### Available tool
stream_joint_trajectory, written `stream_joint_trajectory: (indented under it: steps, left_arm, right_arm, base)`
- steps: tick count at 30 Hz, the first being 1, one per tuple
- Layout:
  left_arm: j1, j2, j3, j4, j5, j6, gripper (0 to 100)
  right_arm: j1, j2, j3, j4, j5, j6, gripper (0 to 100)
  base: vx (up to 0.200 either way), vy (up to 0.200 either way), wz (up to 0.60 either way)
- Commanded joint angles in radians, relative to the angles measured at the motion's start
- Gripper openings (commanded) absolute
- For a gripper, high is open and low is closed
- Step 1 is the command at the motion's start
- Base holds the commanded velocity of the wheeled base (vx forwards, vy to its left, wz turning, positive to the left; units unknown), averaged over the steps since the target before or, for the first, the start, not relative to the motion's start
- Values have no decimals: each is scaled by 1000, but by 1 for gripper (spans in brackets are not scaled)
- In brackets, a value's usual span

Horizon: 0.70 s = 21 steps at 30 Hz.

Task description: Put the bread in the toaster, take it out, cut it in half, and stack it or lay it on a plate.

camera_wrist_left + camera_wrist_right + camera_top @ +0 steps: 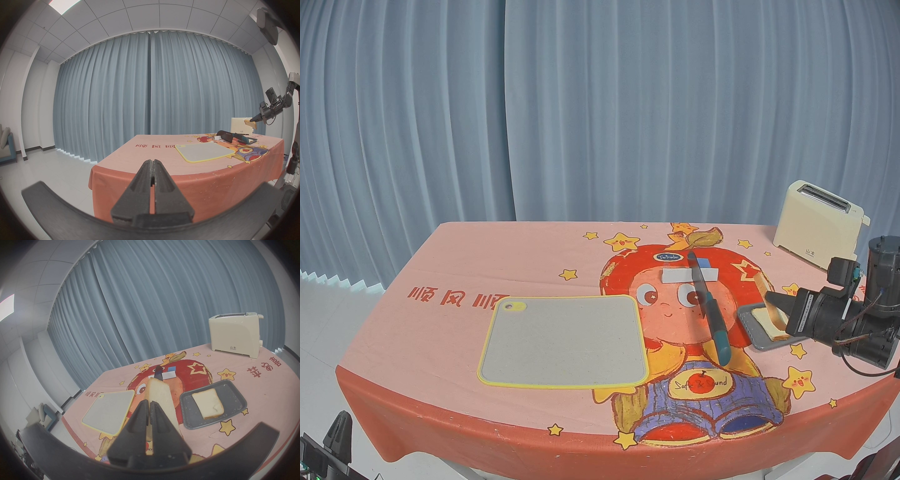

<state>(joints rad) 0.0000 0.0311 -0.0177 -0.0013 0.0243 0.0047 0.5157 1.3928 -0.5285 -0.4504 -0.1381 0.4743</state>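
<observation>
My right gripper (149,403) is shut on a slice of bread (160,395), held on edge above the table's right side, just over the grey tray (235,398). A second slice (207,402) lies flat on that tray. From the head view the held slice (762,289) shows at the right gripper (773,302) above the tray (751,326). The cream toaster (819,224) stands at the far right corner, slot empty. My left gripper (153,164) is shut on nothing, low and off the table's left front corner.
A grey cutting board with a yellow rim (562,340) lies at the front middle. A knife with a teal handle (709,309) rests with its blade on a small white and blue block (689,274), between the board and the tray. Curtains hang behind the table.
</observation>
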Motion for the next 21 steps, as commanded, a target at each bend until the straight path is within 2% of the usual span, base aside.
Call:
stream_joint_trajectory:
  steps: [1, 8, 15, 20, 21]
  left_arm:
    - [2, 1, 18, 0, 0, 0, 0]
    - [0, 0, 18, 0, 0, 0, 0]
    - [0, 1, 18, 0, 0, 0, 0]
    - [2, 1, 18, 0, 0, 0, 0]
    - [2, 1, 18, 0, 0, 0, 0]
  right_arm:
    - [-13, 2, -1, -1, 0, -11, 0]
    - [-29, 5, 4, -1, 0, -37, 0]
    - [-86, 14, 33, -1, 2, -126, 0]
    - [-91, 14, 47, 1, 0, -137, 0]
    - [-92, 14, 58, 1, 0, -155, 0]
  base:
    - [0, 0, 0]
    - [0, 0, 0]
    - [0, 0, 0]
    - [0, 0, 0]
    - [0, 0, 0]
